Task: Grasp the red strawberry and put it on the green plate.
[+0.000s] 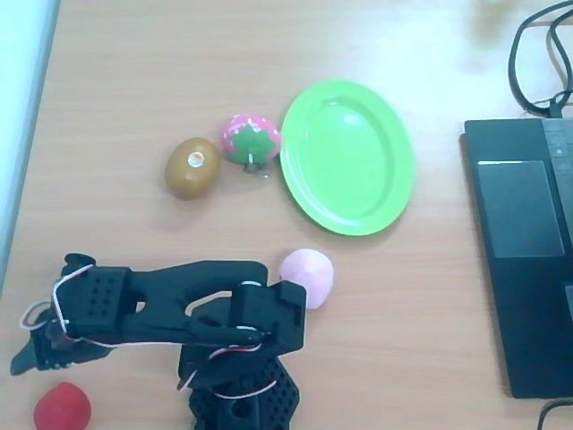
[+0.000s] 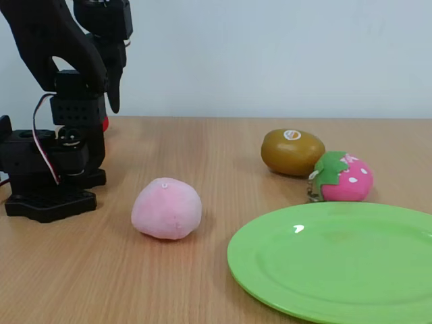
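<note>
Green plate [image 2: 337,260] bare — red strawberry [image 1: 62,410] just beside claw [image 1: 27,356].

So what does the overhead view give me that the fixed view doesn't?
Overhead alone: the red strawberry whole, near the table's bottom-left corner, just below the gripper, plus a laptop and cables at the right. Fixed view alone: the wall behind the table, the fruits side-on, and the strawberry as a red sliver behind the arm. Both: green plate, kiwi, pink dotted strawberry, pale pink round fruit.
</note>
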Robot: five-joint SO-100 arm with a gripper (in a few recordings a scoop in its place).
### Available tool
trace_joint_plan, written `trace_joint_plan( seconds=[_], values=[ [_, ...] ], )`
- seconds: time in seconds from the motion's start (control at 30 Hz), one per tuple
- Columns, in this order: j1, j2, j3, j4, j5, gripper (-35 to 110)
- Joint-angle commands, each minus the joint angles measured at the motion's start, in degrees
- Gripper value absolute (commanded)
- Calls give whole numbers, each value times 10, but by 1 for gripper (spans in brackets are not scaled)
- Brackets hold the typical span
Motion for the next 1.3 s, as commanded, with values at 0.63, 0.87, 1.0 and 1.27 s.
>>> trace_joint_plan(
  seconds=[0.63,0.87,1.0,1.27],
  values=[
    [-108,14,64,-2,5,53],
    [-103,-39,63,-47,6,51],
    [-110,-69,62,-78,6,49],
    [-122,-142,29,-113,24,43]
  ],
)
